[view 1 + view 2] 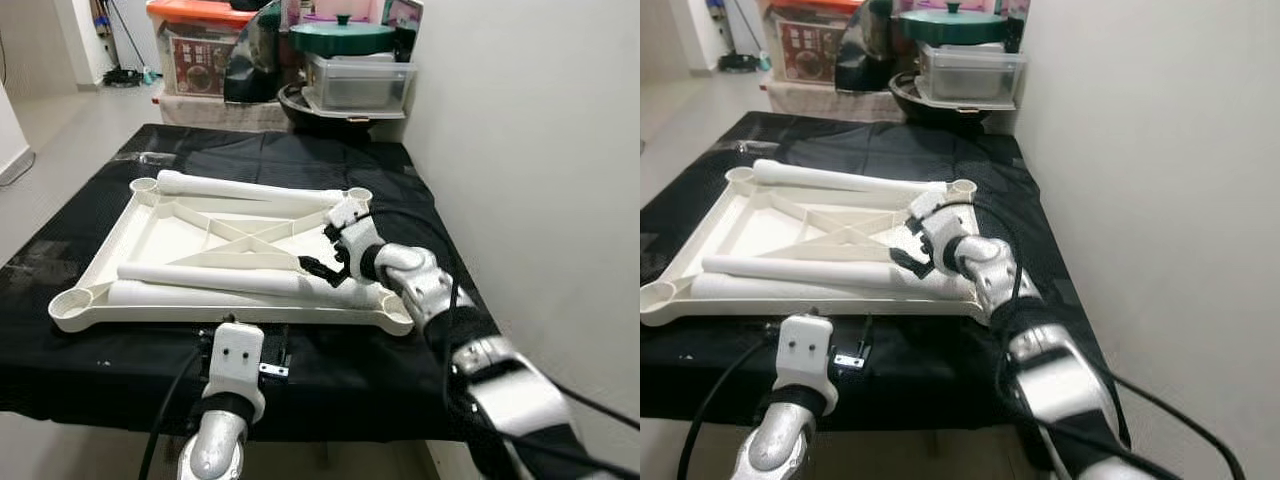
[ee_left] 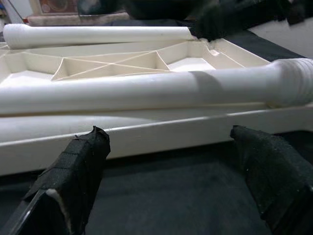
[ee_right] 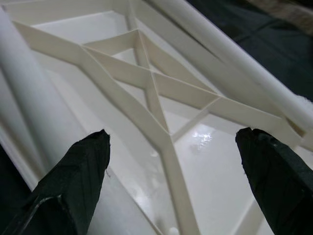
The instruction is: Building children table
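Observation:
A white plastic tabletop (image 1: 108, 238) lies upside down on the black-covered table (image 1: 60, 360), its crossed ribs facing up. Three white leg tubes rest on it: one (image 1: 250, 188) along the far edge, and two side by side near the front edge, a middle one (image 1: 205, 275) and a front one (image 1: 190, 296). My right gripper (image 1: 326, 250) is open over the tabletop's right part, by the threaded end of the middle leg, holding nothing. My left gripper (image 2: 166, 134) is open just before the tabletop's front rim, low over the black cloth.
A white wall (image 1: 530, 150) runs close along the table's right side. Behind the table stand a clear plastic box (image 1: 360, 82), a green pot lid (image 1: 342, 36) and an orange-lidded storage bin (image 1: 200, 45). Bare floor (image 1: 60, 125) lies to the left. Black cables trail along both arms.

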